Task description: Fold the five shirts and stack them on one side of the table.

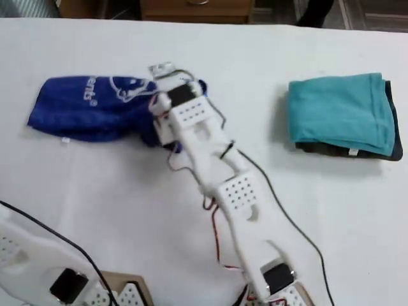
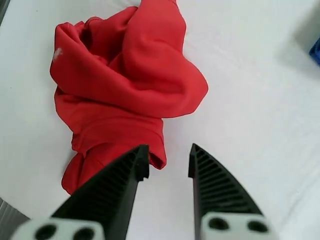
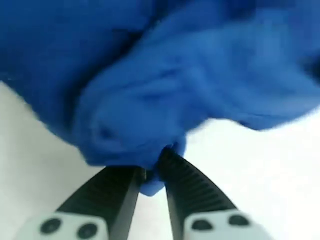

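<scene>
A blue shirt point(image 1: 89, 105) with white print lies bunched at the table's left middle. My right gripper point(image 3: 152, 172) is shut on a fold of the blue shirt point(image 3: 160, 90); in the high view that arm's wrist point(image 1: 182, 105) sits over the shirt's right end. A crumpled red shirt point(image 2: 125, 85) lies on the white table just beyond my left gripper point(image 2: 167, 165), which is open with nothing between its fingers. A folded teal shirt point(image 1: 338, 111) rests on a folded dark shirt point(image 1: 392, 150) at the right side.
The other arm's white base point(image 1: 38, 268) is at the bottom left corner. Cables point(image 1: 280, 210) trail along the right arm. The white table point(image 1: 127, 210) reaches to a far edge with wooden furniture point(image 1: 197, 9) behind it.
</scene>
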Robot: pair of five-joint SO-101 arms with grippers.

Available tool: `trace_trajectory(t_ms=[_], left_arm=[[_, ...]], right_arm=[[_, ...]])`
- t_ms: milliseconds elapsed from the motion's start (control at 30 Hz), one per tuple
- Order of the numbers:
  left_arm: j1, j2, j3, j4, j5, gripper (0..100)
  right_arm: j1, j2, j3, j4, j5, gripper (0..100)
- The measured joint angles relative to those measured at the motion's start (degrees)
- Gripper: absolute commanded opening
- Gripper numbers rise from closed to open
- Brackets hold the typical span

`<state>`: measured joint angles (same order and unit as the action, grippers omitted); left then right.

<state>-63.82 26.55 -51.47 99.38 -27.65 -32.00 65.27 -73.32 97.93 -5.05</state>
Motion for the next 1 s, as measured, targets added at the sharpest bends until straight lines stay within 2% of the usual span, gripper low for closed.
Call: trace_trajectory(t_ms=[267,467,633,700,1000], left_arm=[[1.23,0.0,0.18,0.0,0.0,15],[1.32,0.0,0.18,0.0,0.0,15],[2.46,0.0,0.18,0.0,0.0,15],[2.73,0.0,0.18,0.0,0.0,15],[3.16,0.0,0.18,0.0,0.0,15]], right_arm=[[4.31,0.0,-4.04,2.02,0.0,1.9],[4.75,-0.18,-4.04,2.02,0.0,2.3],[4.66,0.18,-4.13,2.11,0.0,16.6],[4.04,1.05,-4.13,2.11,0.97,19.3],[0.35,1.67,-4.13,2.11,1.76,14.9]])
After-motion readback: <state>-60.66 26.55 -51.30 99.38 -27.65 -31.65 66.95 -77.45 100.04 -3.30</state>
